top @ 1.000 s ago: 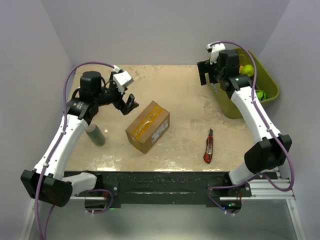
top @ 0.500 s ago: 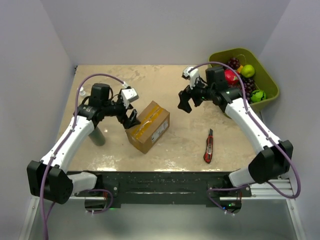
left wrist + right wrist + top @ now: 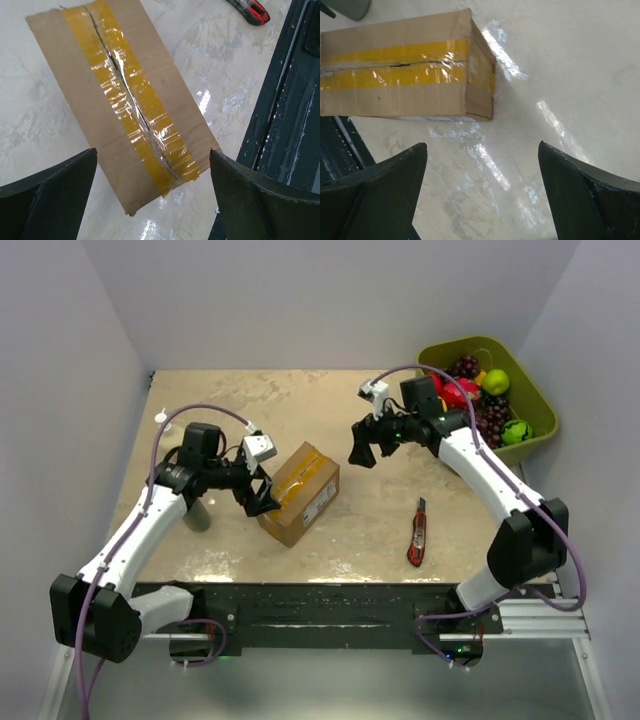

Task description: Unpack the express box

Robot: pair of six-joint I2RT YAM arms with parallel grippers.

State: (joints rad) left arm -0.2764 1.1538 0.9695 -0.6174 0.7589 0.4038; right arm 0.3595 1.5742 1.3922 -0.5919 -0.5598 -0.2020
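The left claw (image 3: 259, 493) stands wide, its two dark fingers (image 3: 55, 195) spread well apart and holding nothing. In the left wrist view (image 3: 152, 151) the near end of the express box (image 3: 115, 100) lies below the gap between them. Whether a finger touches the cardboard I cannot tell. Running away from this claw along the box top is a band of yellow tape (image 3: 125, 95) with a thin dark split down its middle. Past the box's far end, off to one side, lies a red and black utility knife (image 3: 247, 10). In the top view the box (image 3: 300, 490) sits on the tabletop (image 3: 330, 405) between the two claws, and a grey-green cylinder (image 3: 195, 515) stands just behind the left claw, beside its arm. The right claw (image 3: 365, 445) is also spread wide and empty, apart from the box on its far side, over bare tabletop. From its wrist (image 3: 482, 145) the box (image 3: 395, 75) shows ahead of the fingers. Behind this claw, at the tabletop's corner, a green bin (image 3: 540, 405) holds fruit.
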